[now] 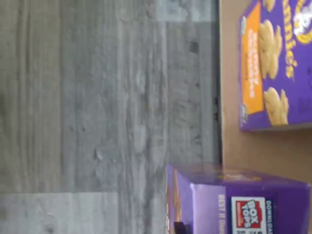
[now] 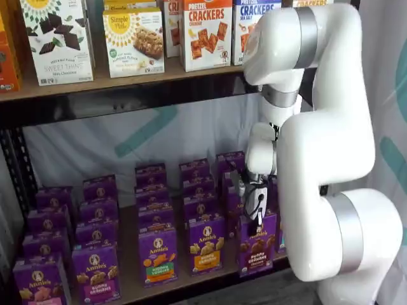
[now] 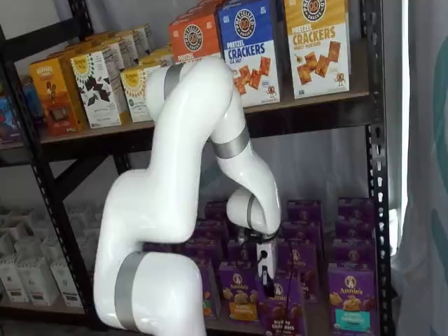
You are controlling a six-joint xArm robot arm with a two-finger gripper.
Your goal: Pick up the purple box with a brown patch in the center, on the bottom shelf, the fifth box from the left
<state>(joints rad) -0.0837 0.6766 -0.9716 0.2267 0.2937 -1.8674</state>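
The purple box (image 2: 257, 248) with a dark brown snack picture stands at the front right of the bottom shelf (image 2: 129, 254), a brown board. My gripper (image 2: 255, 215) reaches down from the white wrist, its black fingers closed over the box's top edge. In both shelf views the fingers meet the carton; the purple box (image 3: 282, 311) hangs a little forward of its row under the gripper (image 3: 266, 277). In the wrist view the purple box (image 1: 243, 202) shows close up, top flap with a Box Tops mark.
Rows of similar purple cartons fill the shelf, one with an orange band (image 2: 206, 246) right beside the held box. Cracker boxes (image 2: 205, 32) stand on the higher board. The white arm (image 2: 331, 159) fills the right side. Grey plank floor (image 1: 97, 122) lies below.
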